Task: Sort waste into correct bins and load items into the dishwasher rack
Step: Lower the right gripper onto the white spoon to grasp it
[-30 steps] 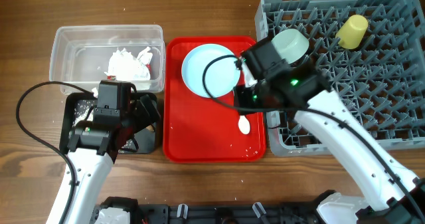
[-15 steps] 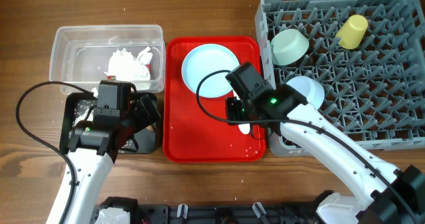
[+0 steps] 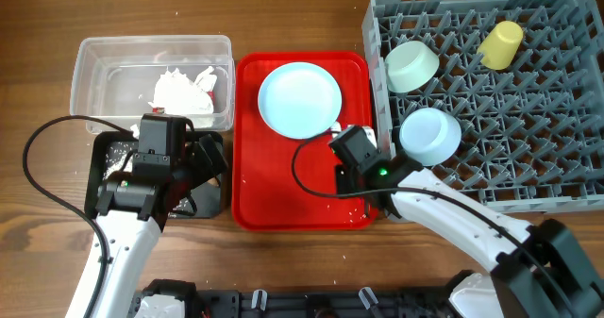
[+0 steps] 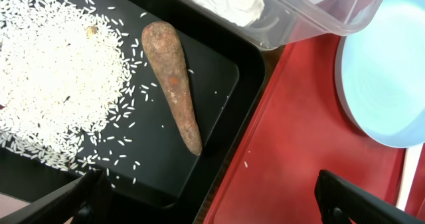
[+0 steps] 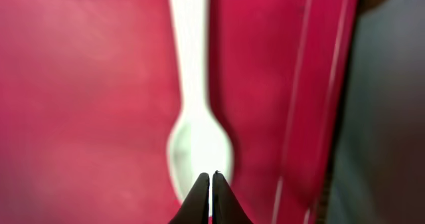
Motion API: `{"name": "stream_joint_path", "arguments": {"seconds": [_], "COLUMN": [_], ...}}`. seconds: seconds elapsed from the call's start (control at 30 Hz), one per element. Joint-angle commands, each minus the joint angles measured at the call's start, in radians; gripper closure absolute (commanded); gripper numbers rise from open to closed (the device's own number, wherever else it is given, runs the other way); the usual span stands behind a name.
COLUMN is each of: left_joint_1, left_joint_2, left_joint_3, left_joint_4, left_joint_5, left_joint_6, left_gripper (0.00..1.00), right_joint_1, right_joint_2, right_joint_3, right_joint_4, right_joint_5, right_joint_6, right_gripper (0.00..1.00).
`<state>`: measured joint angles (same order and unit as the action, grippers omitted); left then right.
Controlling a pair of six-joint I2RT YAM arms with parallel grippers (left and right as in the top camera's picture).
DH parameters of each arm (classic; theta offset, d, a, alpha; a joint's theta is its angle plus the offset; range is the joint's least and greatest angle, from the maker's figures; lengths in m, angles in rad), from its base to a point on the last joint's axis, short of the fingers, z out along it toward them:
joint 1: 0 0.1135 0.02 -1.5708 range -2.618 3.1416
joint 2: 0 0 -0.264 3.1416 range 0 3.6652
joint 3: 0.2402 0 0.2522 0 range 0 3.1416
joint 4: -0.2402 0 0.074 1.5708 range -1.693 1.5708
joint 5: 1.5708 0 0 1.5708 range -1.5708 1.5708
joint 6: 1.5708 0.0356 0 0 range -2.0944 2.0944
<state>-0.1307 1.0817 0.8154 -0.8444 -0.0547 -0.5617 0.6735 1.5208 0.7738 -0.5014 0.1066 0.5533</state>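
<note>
Overhead view: a red tray (image 3: pixel 283 200) sits mid-table with a light blue plate (image 3: pixel 300 99) on its far half. To its right, the grey rack (image 3: pixel 538 167) holds a pale green bowl (image 3: pixel 412 65), a yellow cup (image 3: pixel 501 44) and a small blue bowl (image 3: pixel 430 135). To the tray's left, a clear tub (image 3: pixel 94 68) holds white tissue (image 3: pixel 182 92).

Left wrist view: your left gripper (image 4: pixel 209 194) is spread wide and holds nothing. Below it is a black tub (image 4: pixel 219 71), where a brown root vegetable lies beside scattered rice (image 4: pixel 53 84).

Right wrist view: your right gripper (image 5: pixel 211 197) has its fingers pressed together, gripping nothing. Its tips are over the bowl of the white spoon (image 5: pixel 196 137), which lies flat on the tray near the right rim. You cannot tell whether they touch it.
</note>
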Motion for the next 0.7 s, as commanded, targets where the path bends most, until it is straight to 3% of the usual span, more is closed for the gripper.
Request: {"name": "stream_joint_path", "arguments": {"seconds": [0.0,0.07,0.23,0.67], "left_joint_1": [0.006,0.006,0.006,0.006], "left_joint_2": [0.002,0.002,0.002,0.002], "left_joint_3": [0.0,0.0,0.0,0.0], "left_joint_4": [0.004,0.004,0.004,0.003], "left_joint_5": [0.005,0.005,0.006,0.005], "left_joint_6": [0.004,0.004,0.004,0.004], "left_gripper": [0.0,0.0,0.0,0.0], "right_joint_1": [-0.002,-0.002,-0.01,-0.011], "right_joint_2": [0.005,0.005,0.005,0.027], "right_joint_3": [-0.002,-0.002,-0.002,-0.002], "right_joint_4": [0.007,0.012,0.077,0.101], "right_joint_5": [0.058,0.058,0.067,0.092], "right_joint_6": [0.003,-0.003,-0.06,-0.096], "right_gripper": [0.92,0.75,0.64,0.71]}}
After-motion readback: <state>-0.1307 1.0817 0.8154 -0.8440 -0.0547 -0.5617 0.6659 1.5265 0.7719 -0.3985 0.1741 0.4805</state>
